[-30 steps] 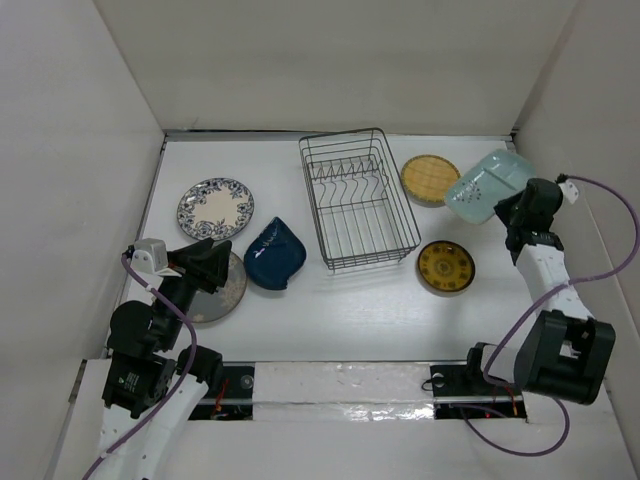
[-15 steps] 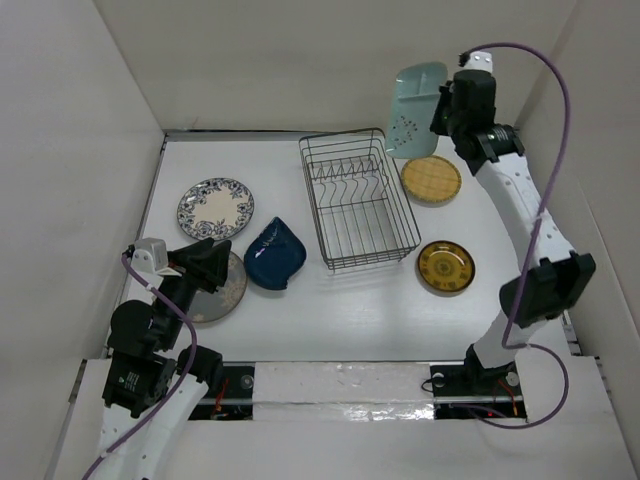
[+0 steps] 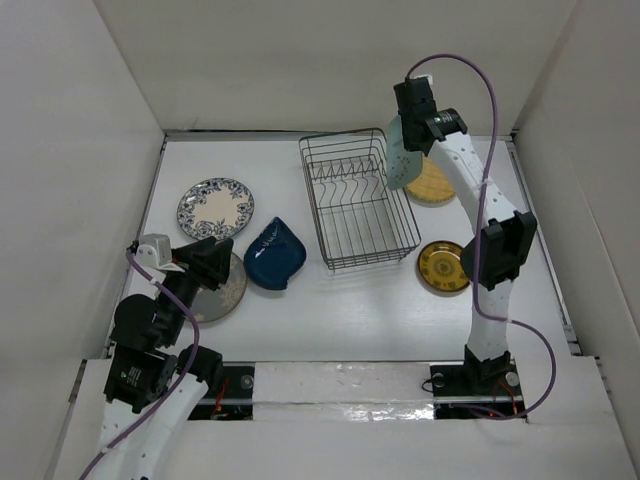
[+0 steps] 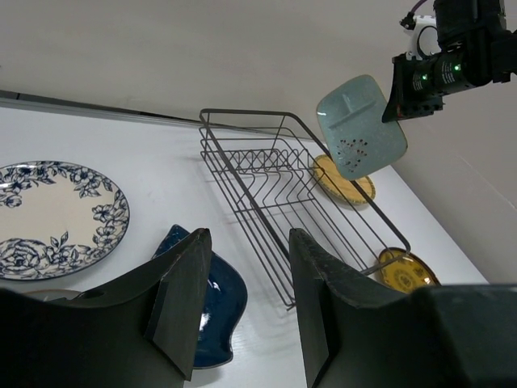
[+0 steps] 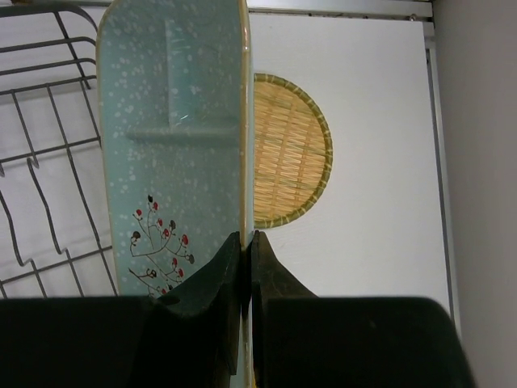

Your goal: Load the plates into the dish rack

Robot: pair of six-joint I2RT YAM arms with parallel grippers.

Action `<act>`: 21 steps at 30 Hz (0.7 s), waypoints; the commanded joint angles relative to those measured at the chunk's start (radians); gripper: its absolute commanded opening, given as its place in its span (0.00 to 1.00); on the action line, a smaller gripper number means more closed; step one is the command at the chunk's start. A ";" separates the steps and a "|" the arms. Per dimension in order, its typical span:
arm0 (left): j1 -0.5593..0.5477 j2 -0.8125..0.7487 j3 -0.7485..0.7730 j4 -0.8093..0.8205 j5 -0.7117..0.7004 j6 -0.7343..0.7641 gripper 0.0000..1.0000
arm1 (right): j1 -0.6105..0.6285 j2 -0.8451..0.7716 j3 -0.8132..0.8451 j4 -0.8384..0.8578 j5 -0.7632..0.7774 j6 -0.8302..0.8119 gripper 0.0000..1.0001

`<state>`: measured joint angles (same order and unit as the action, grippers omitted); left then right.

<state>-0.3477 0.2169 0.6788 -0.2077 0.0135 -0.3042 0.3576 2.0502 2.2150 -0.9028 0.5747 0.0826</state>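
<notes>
My right gripper (image 5: 248, 239) is shut on the rim of the pale green rounded-square plate (image 5: 174, 145) and holds it on edge, high above the right rim of the wire dish rack (image 3: 357, 200); the plate also shows in the top view (image 3: 399, 158) and the left wrist view (image 4: 360, 127). The rack is empty. My left gripper (image 4: 246, 242) is open and empty, over the grey speckled plate (image 3: 222, 292). The blue-floral plate (image 3: 215, 208) and the dark blue teardrop plate (image 3: 276, 254) lie left of the rack. Two mustard-yellow plates (image 3: 434, 181) (image 3: 445, 268) lie right of it.
White walls close the table at the back (image 3: 330, 60), left and right. The right arm (image 3: 485, 215) stretches over the table's right side, above the nearer yellow plate. The rack's divider prongs (image 4: 271, 174) stand in a row along its middle.
My right arm has swung up and to the left with the pale green plate, from the right edge of the table to above the rack's right rim, turning the plate on edge. The left arm barely moved.
</notes>
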 commanded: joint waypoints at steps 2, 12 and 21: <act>-0.008 0.019 0.008 0.036 -0.038 0.002 0.40 | 0.030 0.013 0.115 0.065 0.062 -0.014 0.00; -0.008 0.022 0.008 0.036 -0.044 0.000 0.40 | 0.070 0.097 0.132 0.059 0.109 -0.069 0.00; -0.008 0.024 0.007 0.037 -0.040 0.000 0.40 | 0.128 0.195 0.206 0.002 0.212 -0.173 0.00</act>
<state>-0.3477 0.2226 0.6788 -0.2077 -0.0238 -0.3042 0.4545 2.2456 2.3428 -0.9325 0.6849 -0.0303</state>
